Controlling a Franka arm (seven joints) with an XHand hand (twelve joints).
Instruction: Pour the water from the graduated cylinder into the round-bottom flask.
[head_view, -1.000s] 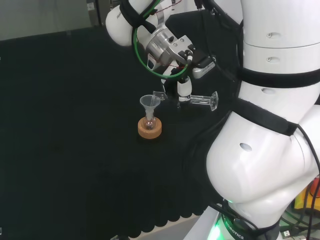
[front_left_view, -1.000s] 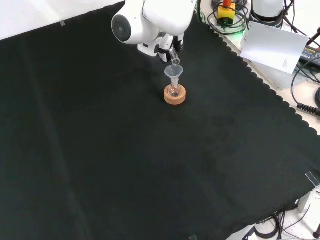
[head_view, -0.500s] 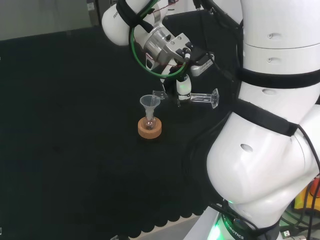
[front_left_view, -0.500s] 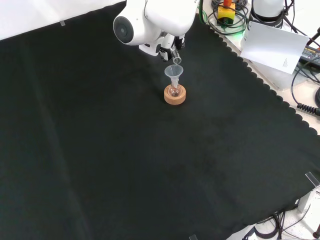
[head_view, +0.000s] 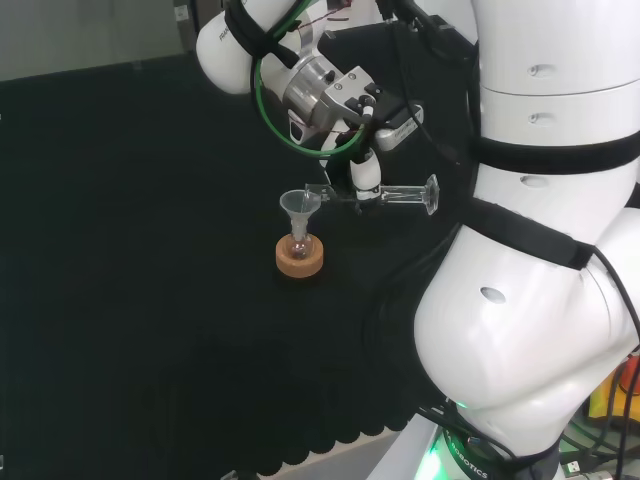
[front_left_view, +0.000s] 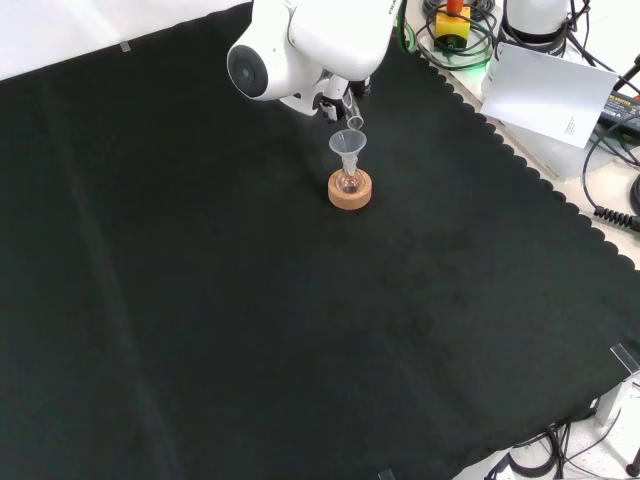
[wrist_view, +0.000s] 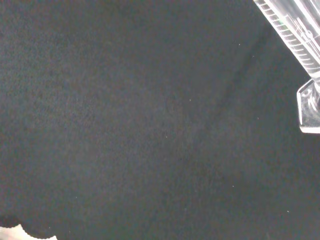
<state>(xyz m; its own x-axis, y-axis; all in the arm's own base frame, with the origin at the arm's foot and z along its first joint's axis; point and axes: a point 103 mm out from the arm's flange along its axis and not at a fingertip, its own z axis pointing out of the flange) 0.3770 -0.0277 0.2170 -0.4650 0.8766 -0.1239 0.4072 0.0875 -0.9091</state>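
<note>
Hand (head_view: 366, 178) is up over the black cloth (head_view: 130, 250), fingers curled round the graduated cylinder (head_view: 400, 195), which lies nearly level in the head view. Its foot points right toward the arm's big white links (head_view: 540, 300); its mouth end sits just over the rim of the funnel (head_view: 299, 205). Can't tell if any water is running out.

Funnel stands in the neck of the round-bottom flask (head_view: 298, 243), flask seated on a cork ring (head_view: 300, 257). Flask is small and clear; contents hard to read.

Front view: the hand (front_left_view: 335, 97) is mostly hidden behind a white link with a round grey cap (front_left_view: 245, 70). The cylinder's mouth (front_left_view: 351, 118) pokes out just above the funnel (front_left_view: 347, 145), with flask (front_left_view: 348, 181) and cork ring (front_left_view: 350, 190) straight below. The rest of the cloth around the stand is bare.

Off the cloth's scalloped edge at upper right in the front view: a white sheet of paper (front_left_view: 548, 95), black cables (front_left_view: 610, 150) and a yellow and red object (front_left_view: 451, 20), all well apart from the flask.

Wrist view: cylinder's ribbed clear body and foot (wrist_view: 305, 60) close up against black cloth (wrist_view: 140, 125).
</note>
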